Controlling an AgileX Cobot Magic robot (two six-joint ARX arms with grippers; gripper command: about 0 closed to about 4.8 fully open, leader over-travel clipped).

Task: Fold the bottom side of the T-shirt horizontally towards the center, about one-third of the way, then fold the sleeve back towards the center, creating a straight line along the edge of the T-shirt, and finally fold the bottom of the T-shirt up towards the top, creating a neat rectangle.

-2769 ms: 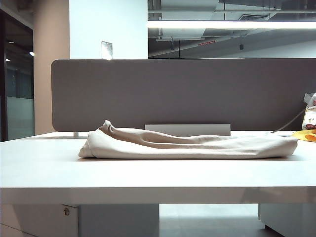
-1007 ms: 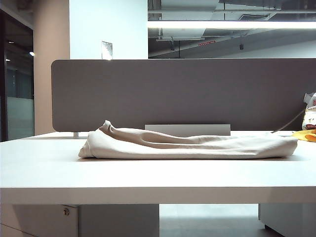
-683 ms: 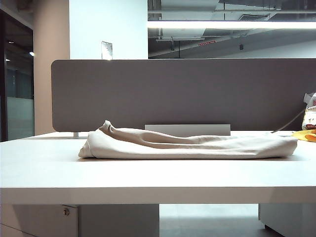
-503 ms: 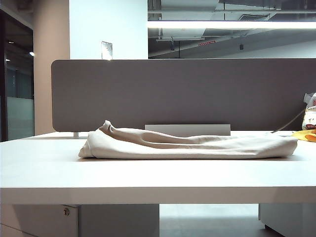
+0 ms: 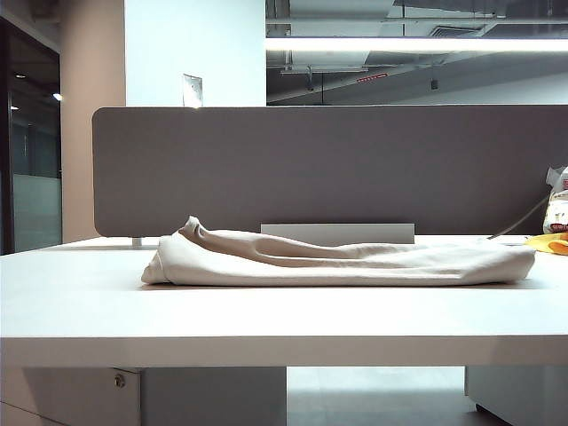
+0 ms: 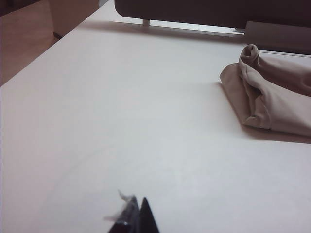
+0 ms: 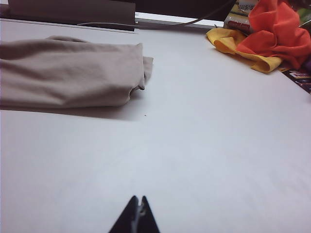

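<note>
1. Well, the T-shirt [image 5: 342, 262] lies folded into a long, low beige bundle across the middle of the white table [image 5: 266, 324], nearer the far edge with its grey divider panel [image 5: 328, 169] than the near edge.
2. Its one end is a rounded, bunched fold [image 6: 257, 92]; the other end is flatter, with a small corner of cloth sticking out [image 7: 141, 73].
3. The left gripper [image 6: 137, 218] hangs low over bare tabletop towards the near edge, fingers pressed together on nothing, well apart from the shirt.
4. The right gripper [image 7: 137, 216] sits likewise over bare tabletop, fingers clenched empty, the shirt's end well off from it.
5. By the far right corner of the table lie an orange cloth [image 7: 274, 29] on a yellow cloth [image 7: 233, 46] (loose in a heap, in no container that I can make out), with a packet [image 5: 557, 204] standing just behind.
</note>
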